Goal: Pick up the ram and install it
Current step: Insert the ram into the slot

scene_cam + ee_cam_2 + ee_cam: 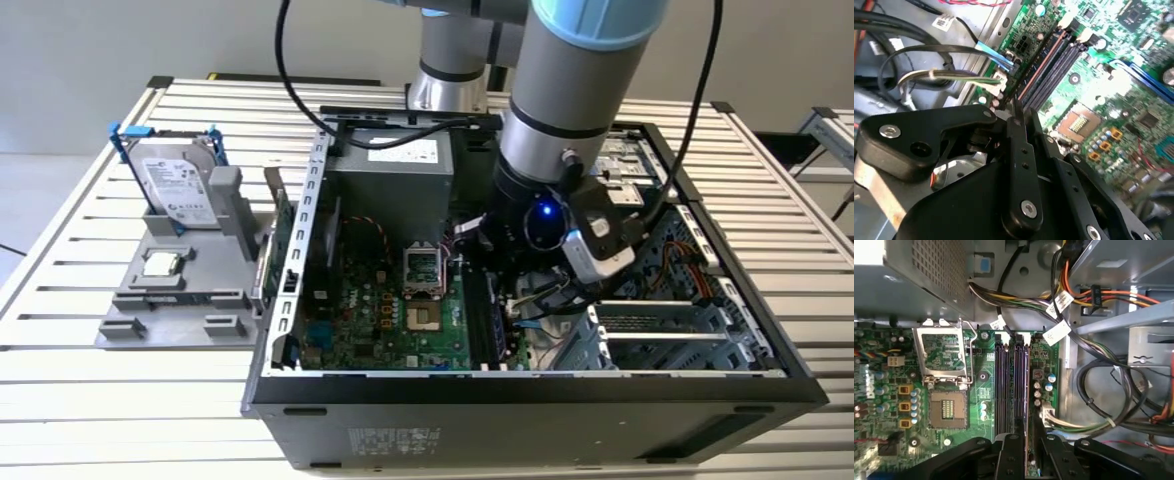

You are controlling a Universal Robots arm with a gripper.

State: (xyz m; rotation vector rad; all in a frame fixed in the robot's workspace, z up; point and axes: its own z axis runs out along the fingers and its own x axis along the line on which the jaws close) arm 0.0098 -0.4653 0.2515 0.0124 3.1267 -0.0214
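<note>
The exterior view looks down from above at the open computer case (534, 385); both wrist views sit close over its memory slots (1013, 385).

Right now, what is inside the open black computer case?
Inside the open black computer case lie a green motherboard, dark memory slots and bundled cables. The arm's end effector covers the slots' far end.

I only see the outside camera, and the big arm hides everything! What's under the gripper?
Observer: In the first wrist view, the gripper is right over the long dark memory slots.
Operator: Is the ram in?
Observer: A thin green strip sits at the gripper. I can't tell if it's the ram.
Operator: Anything close by?
Observer: Cables loop beside the slots.
</note>
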